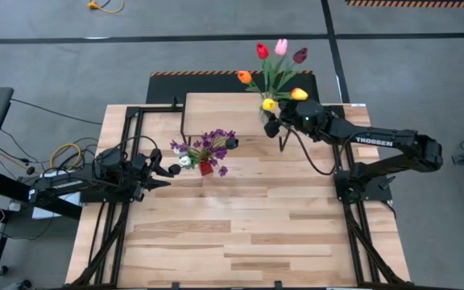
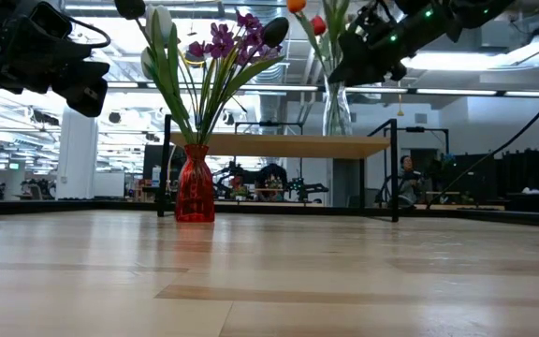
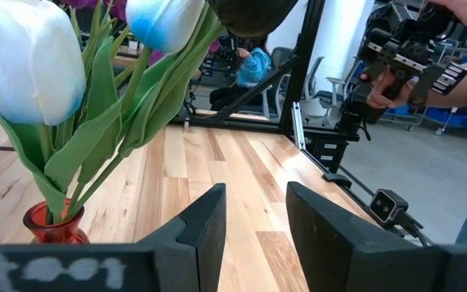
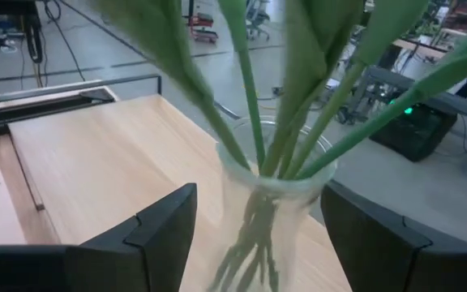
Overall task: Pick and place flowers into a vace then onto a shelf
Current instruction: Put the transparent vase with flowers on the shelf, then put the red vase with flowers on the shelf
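A clear glass vase (image 4: 274, 211) with red, pink, orange, yellow and maroon tulips (image 1: 276, 72) stands on the right end of the shelf (image 1: 216, 113), a light-wood board on black legs at the table's far side. My right gripper (image 4: 259, 195) is open, with a finger on either side of the vase's neck. A red vase (image 2: 195, 183) with purple blossoms, white tulips and a dark tulip (image 1: 208, 145) stands on the tabletop in front of the shelf. My left gripper (image 3: 255, 195) waits open and level at the table's left, just left of the red vase, with nothing between its fingers. My right gripper reaches the clear vase's neck (image 4: 242, 174) nearly level from the table's right side. One finger (image 4: 169, 227) stands clear of the glass. The other finger (image 4: 355, 227) overlaps the outline of the rim, and I cannot tell whether it touches.
The shelf's black legs (image 2: 396, 168) stand on the tabletop behind the red vase. The near half of the plank tabletop (image 1: 240, 242) is bare wood. Beyond the table, a person's hands (image 3: 383, 85) hold a black device.
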### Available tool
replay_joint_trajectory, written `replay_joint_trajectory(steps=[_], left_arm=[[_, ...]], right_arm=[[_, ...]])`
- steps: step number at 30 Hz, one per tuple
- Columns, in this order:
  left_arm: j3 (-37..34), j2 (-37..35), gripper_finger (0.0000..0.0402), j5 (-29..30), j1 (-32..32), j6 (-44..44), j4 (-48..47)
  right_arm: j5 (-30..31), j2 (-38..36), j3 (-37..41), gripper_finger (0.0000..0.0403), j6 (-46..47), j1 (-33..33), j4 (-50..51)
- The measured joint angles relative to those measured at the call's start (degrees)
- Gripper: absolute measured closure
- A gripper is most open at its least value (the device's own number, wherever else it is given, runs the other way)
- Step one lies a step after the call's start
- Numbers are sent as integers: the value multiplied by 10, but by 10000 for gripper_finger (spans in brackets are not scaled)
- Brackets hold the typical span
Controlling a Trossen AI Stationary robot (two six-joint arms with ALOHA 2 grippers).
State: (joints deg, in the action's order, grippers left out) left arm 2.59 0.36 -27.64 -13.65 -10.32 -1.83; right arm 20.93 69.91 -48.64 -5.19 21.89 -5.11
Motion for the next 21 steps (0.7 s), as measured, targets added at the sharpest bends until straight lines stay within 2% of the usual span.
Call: replay_joint_trajectory(steps=[13,21], left_arm=[[0,0,282,0,0,0,0],[0,0,282,0,0,0,0]], right_arm=[[17,-22,0,147,-11,9,90],[49,-81,0,147,-22,-34,198]])
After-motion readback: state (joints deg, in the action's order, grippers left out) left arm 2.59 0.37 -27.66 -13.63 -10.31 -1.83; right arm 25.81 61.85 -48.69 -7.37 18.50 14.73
